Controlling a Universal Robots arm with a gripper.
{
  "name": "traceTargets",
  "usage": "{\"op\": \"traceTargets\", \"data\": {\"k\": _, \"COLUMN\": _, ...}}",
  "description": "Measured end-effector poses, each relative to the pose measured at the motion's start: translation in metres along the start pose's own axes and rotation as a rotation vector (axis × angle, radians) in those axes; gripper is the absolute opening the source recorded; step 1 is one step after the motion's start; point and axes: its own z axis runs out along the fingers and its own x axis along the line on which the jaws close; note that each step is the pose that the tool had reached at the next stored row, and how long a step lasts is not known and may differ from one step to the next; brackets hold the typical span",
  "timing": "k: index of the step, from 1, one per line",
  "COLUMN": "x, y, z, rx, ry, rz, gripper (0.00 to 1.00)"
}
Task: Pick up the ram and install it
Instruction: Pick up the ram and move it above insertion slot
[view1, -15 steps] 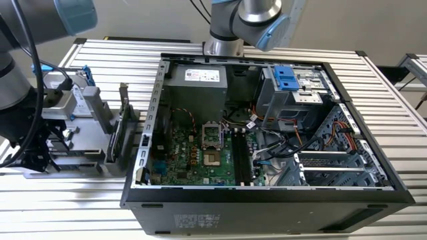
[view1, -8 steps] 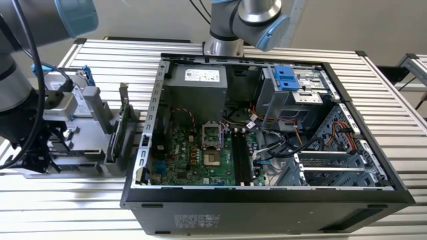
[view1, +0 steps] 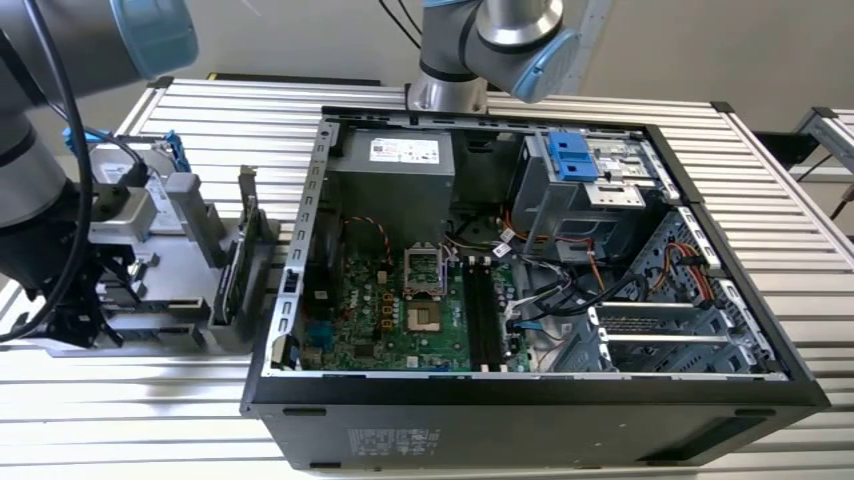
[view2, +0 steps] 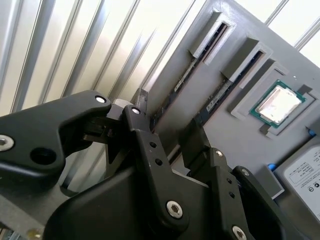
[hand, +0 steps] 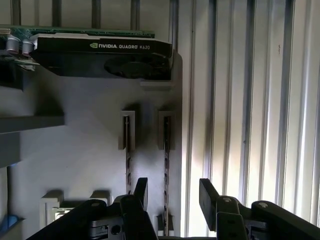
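Observation:
Two ram sticks stand on edge in slots of a grey parts holder. In the first wrist view the ram nearest the holder's edge lies between my black fingertips, and the other stick is just outside them. My gripper is open, hovering over that stick without touching it. The second wrist view shows the same ram running under the open gripper. In the exterior view my arm hangs over the holder at the exterior view's left.
A graphics card lies at the holder's far end. A silver CPU chip and a hard drive also sit in the holder. The open computer case shows its motherboard with long black memory slots.

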Motion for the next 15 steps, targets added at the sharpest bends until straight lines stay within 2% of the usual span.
{"op": "traceTargets", "data": {"k": 15, "x": 0.0002, "y": -0.0001, "z": 0.0062, "rx": -0.0001, "ry": 0.0, "rz": 0.0, "gripper": 1.0}}
